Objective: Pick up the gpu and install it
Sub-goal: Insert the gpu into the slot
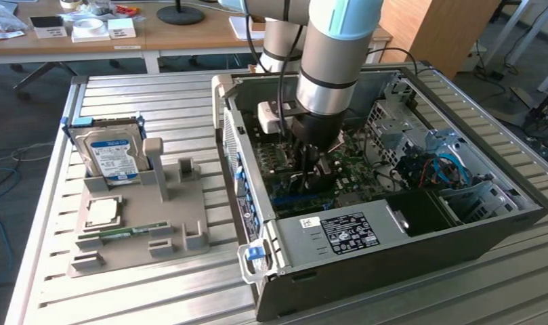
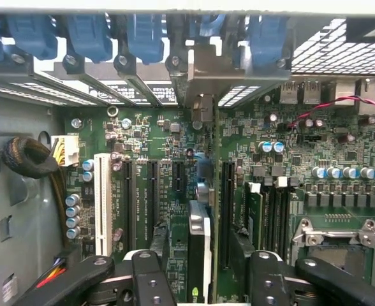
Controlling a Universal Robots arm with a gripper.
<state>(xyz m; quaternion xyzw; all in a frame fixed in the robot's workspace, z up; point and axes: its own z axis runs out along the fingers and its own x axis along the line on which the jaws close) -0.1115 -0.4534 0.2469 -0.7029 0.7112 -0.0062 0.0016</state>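
The gpu (image 2: 199, 236) stands on edge in a motherboard slot (image 2: 226, 210) inside the open computer case (image 1: 346, 233), its metal bracket up against the rear slot openings. My gripper (image 2: 203, 271) straddles the card from above, open. Its two black fingers (image 2: 150, 274) sit on either side of the card with a gap to it. In the exterior view the gripper (image 1: 317, 177) reaches down into the middle of the case, over the motherboard (image 1: 364, 169), and hides most of the card.
A grey holder (image 1: 138, 223) on the exterior view's left carries a silver hard drive (image 1: 111, 152), a processor chip (image 1: 103, 211) and a green memory stick (image 1: 120, 233). Blue latches (image 2: 88, 35), cables (image 1: 446, 169) and drive bays (image 1: 477, 196) crowd the case.
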